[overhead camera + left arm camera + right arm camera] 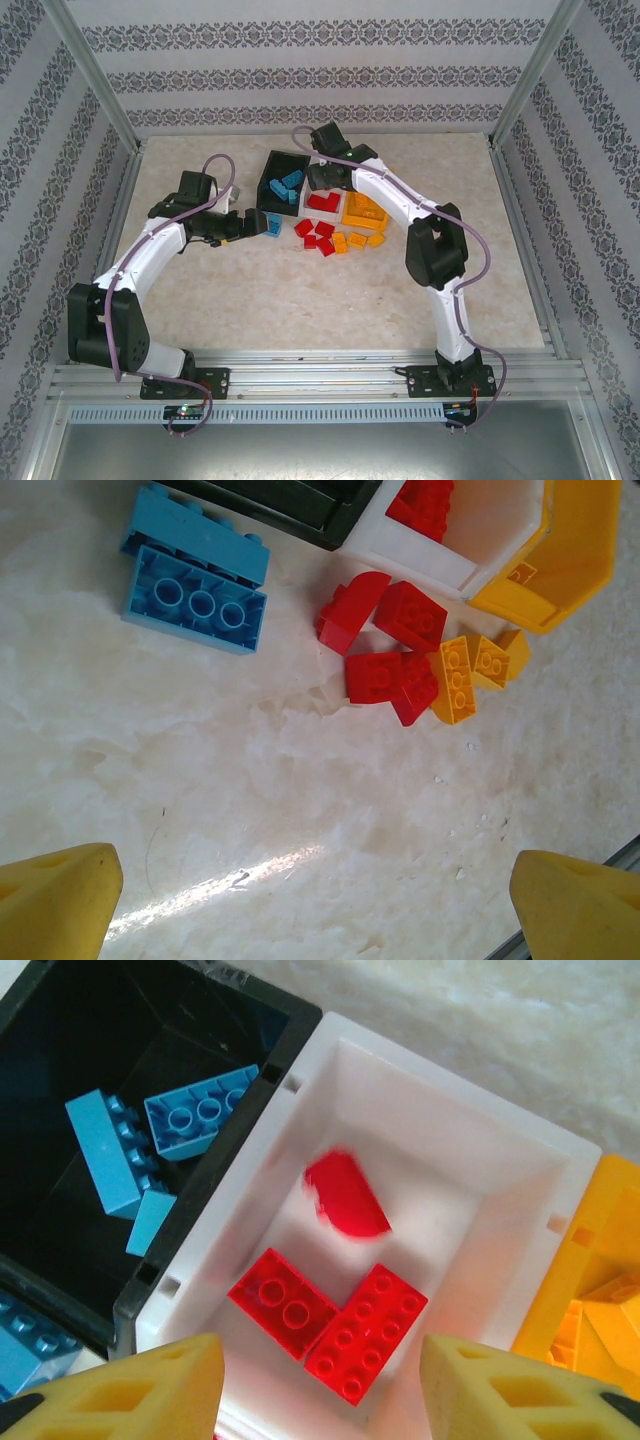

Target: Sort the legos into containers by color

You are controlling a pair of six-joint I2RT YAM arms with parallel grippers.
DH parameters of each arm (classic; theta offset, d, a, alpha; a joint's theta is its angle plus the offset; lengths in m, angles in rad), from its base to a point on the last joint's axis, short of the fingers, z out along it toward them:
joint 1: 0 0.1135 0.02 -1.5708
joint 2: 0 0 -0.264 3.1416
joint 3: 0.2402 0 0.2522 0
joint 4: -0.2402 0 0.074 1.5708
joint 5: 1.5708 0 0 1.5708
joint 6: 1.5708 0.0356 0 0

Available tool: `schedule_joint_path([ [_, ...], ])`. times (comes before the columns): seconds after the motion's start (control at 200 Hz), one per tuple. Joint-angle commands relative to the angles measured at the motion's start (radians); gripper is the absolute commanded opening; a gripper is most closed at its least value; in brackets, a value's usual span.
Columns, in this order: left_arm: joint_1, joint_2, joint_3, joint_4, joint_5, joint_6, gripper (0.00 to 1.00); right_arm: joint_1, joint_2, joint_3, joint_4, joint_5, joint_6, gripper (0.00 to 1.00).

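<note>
My right gripper [320, 1385] hangs open over the white container [520, 1160]. A blurred red lego [346, 1196] is in mid-air inside it, apart from both fingers, above two red legos [340, 1325] lying on its floor. The black container [60, 1050] to its left holds several blue legos [195, 1112]. The orange container [600, 1290] to its right holds orange legos. My left gripper [320, 905] is open over bare table, with nothing between its fingers. Ahead of it lie two blue legos [195, 580], several red legos [385, 645] and orange legos [470, 670].
The three containers stand in a row at the table's middle back: black [280, 178], white [322, 203], orange [364, 212]. Loose red and orange legos [335, 240] lie just in front of them. Metal frame posts and patterned walls enclose the table.
</note>
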Motion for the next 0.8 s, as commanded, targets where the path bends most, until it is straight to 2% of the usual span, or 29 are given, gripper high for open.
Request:
schedule_joint_path([
  [0.0,0.009,-0.001,-0.016,0.041,0.029,-0.013,1.0,0.062,-0.135,-0.115,0.02,0.004,0.008,0.56],
  [0.145,-0.006,-0.021,-0.022,0.056,0.036,-0.005,1.0,0.124,-0.22,-0.312,0.068,-0.083,0.089,0.58],
  [0.28,-0.03,-0.053,-0.033,0.09,0.048,0.007,1.0,0.173,-0.241,-0.427,0.104,-0.075,0.127,0.61],
  [0.47,-0.043,-0.17,-0.082,0.196,0.042,0.02,1.0,0.21,-0.189,-0.413,0.062,-0.024,0.111,0.66],
  [0.689,-0.042,-0.309,-0.176,0.363,0.013,0.025,1.0,0.211,-0.144,-0.396,0.072,-0.046,0.122,0.66],
  [0.794,-0.042,-0.326,-0.193,0.378,0.004,0.023,1.0,0.211,-0.118,-0.383,0.073,-0.056,0.126,0.66],
])
